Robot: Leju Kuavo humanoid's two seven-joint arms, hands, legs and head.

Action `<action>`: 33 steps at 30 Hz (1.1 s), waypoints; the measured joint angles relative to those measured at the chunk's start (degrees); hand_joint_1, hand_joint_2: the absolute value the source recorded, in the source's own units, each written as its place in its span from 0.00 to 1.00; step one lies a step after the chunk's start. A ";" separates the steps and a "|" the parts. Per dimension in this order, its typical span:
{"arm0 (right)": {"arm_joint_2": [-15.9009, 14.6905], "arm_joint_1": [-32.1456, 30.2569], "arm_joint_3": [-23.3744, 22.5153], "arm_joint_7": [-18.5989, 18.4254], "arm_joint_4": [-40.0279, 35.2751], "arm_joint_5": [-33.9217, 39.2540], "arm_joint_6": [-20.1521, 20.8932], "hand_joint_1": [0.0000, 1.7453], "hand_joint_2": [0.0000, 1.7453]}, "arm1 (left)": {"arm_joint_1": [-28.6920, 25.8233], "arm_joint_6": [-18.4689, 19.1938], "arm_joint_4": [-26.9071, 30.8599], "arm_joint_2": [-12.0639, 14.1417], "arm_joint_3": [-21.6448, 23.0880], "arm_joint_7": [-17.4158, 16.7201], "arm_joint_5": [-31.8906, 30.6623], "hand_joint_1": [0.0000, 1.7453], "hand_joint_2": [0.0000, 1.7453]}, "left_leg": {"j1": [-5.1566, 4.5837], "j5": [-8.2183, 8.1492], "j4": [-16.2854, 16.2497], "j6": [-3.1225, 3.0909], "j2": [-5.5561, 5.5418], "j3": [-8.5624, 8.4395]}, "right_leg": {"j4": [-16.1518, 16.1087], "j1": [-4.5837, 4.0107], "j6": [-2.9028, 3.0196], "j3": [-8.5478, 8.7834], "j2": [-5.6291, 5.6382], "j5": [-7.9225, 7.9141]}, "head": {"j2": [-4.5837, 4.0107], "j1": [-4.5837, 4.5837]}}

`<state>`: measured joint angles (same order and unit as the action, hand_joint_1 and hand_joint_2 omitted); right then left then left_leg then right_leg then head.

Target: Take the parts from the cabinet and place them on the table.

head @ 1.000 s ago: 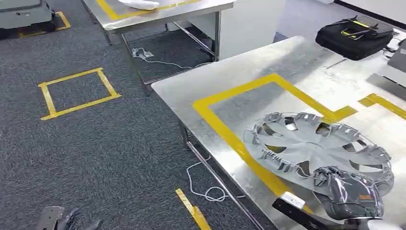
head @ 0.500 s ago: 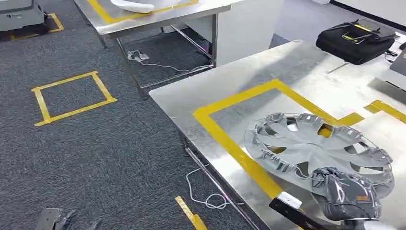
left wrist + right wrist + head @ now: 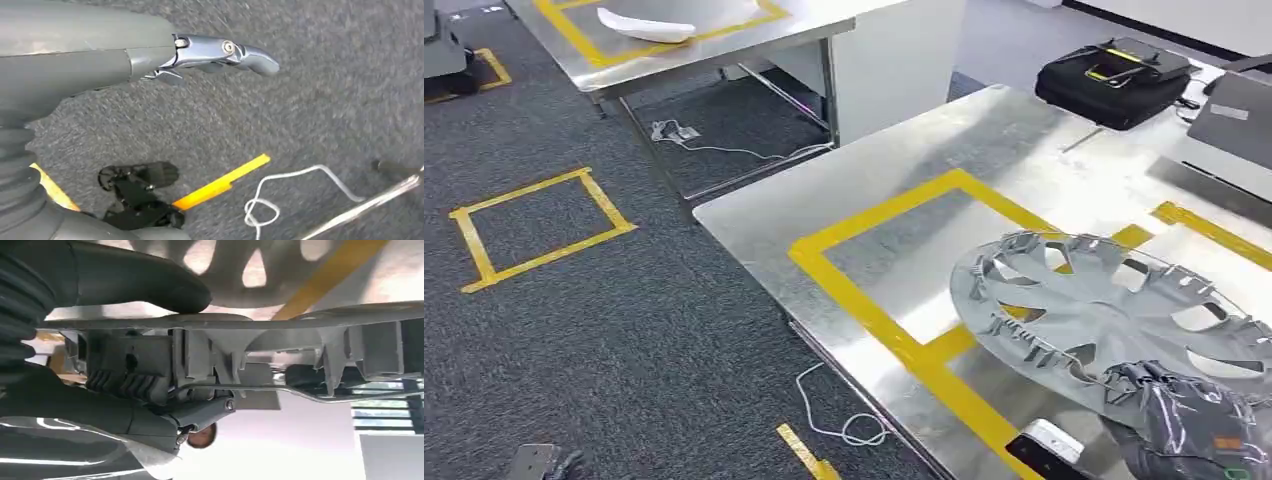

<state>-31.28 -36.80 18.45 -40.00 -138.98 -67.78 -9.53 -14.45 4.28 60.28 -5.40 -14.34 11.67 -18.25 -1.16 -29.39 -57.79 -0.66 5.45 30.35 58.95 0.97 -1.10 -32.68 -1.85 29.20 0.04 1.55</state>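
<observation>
Your right hand grips the wheel cover over the table – rim pinched in the right wrist view; left hand hangs empty, fingers straight

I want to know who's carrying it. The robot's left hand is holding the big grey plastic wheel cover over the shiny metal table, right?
Not the left. The right hand grips the big grey plastic wheel cover by its rim over the shiny metal table, as the head view shows. The left hand hangs over the carpet, holding nothing.
</observation>
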 joint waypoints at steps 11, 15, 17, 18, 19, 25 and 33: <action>1.60 -3.20 -1.42 -0.02 -1.45 -0.59 -4.31 1.00 1.00 | -0.30 1.05 0.00 -0.28 -0.98 -0.37 -4.40 0.00 1.00 | 0.49 1.20 -1.75 -1.10 -10.43 1.85 | -0.07 0.05 0.72 0.34 7.09 0.01 | 0.00 -0.07; 3.06 -4.56 -2.67 0.02 -1.45 0.90 -7.19 1.00 1.00 | -0.49 1.03 -0.04 -0.39 -1.03 -2.12 -7.17 0.00 1.00 | 0.34 0.98 -0.10 -1.47 -8.66 1.25 | -0.48 0.47 -0.76 -0.50 9.53 -0.61 | 0.00 -0.20; 3.46 -5.02 -3.35 0.64 -1.45 2.10 -7.89 1.00 1.00 | -0.59 1.03 -0.07 -0.72 -1.01 -2.73 -7.74 0.00 1.00 | 0.78 1.65 1.51 -1.59 -7.05 0.59 | 1.44 0.03 -0.92 -1.61 4.90 1.22 | 0.00 0.20; 3.52 -5.04 -3.72 1.40 -1.45 2.95 -8.11 1.00 1.00 | -0.71 1.03 -0.07 -0.83 -1.01 -3.35 -8.07 0.00 1.00 | 0.73 1.66 1.50 -1.73 -6.32 0.64 | 4.77 0.03 -1.00 -3.19 3.41 3.31 | 0.00 0.52; 3.87 -5.03 -4.24 2.43 -1.27 4.11 -8.20 1.00 1.00 | -1.00 1.03 -0.09 -0.87 -1.07 -4.24 -8.31 0.00 1.00 | 0.59 1.61 1.47 -1.79 -5.56 0.69 | 9.27 0.09 -1.23 -5.21 2.72 5.57 | 0.00 0.57; 4.59 -3.41 -8.36 7.56 1.15 10.76 -4.93 1.00 1.00 | -1.21 1.31 0.00 -0.94 -3.49 -6.01 -7.94 0.00 1.00 | 0.43 1.25 1.26 -1.52 -1.19 0.41 | 1.73 0.20 -2.05 0.33 -0.07 0.50 | 0.00 0.52; 4.31 3.09 -17.66 13.33 5.59 22.32 5.03 1.00 1.00 | 0.68 2.84 0.94 -1.81 -6.93 -5.81 -6.45 0.00 1.00 | 0.56 -3.08 -4.14 1.02 -3.98 1.93 | -1.99 0.19 0.85 1.92 1.03 -0.24 | 0.00 0.28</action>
<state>-26.97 -33.71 0.78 -26.66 -133.39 -45.46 -4.50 -13.77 7.13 61.22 -7.21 -21.27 5.86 -24.70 -0.59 -32.46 -61.93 0.36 1.48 32.27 56.97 1.16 -0.25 -30.76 -0.82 28.95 0.04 1.84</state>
